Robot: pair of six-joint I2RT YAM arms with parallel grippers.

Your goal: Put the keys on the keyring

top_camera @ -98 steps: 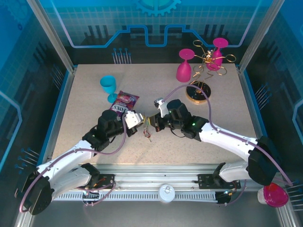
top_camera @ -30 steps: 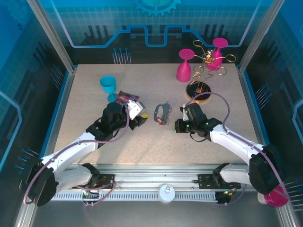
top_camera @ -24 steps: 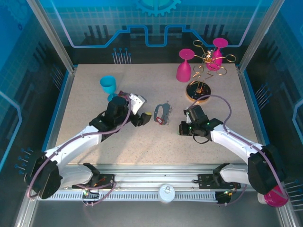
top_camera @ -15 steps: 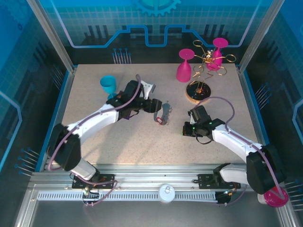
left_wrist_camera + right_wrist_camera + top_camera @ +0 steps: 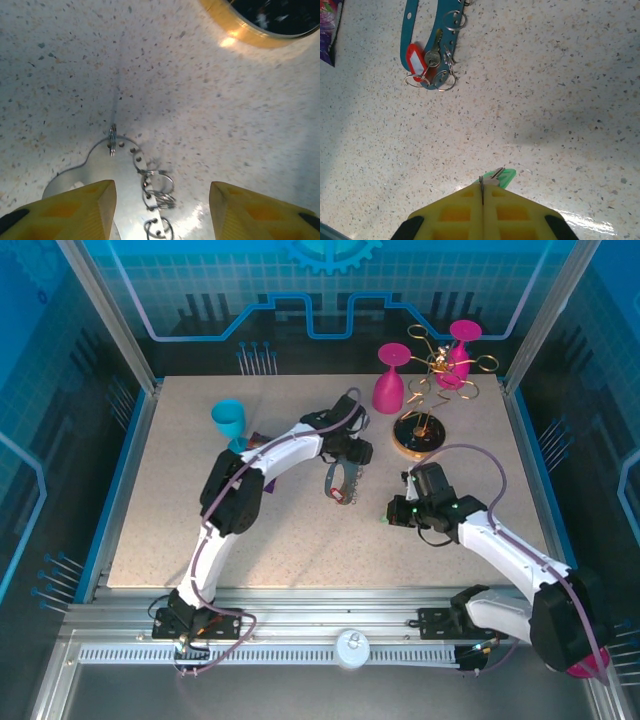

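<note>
green-tagged key (image 5: pixel 503 176) pinched in the right hand (image 5: pixel 482 189), left hand (image 5: pixel 161 192) spread over grey keyring (image 5: pixel 100 172).

Keyring (image 5: pixel 410 30) flat on tabletop (image 5: pixel 545 100), red-tagged key (image 5: pixel 417 57) at its end.
Green-tagged key (image 5: pixel 502 176) pinched in right jaws, well apart from keyring.

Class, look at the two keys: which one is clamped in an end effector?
The green-tagged key, pinched in the shut right end effector; the red-tagged key lies on the table at the keyring.
</note>
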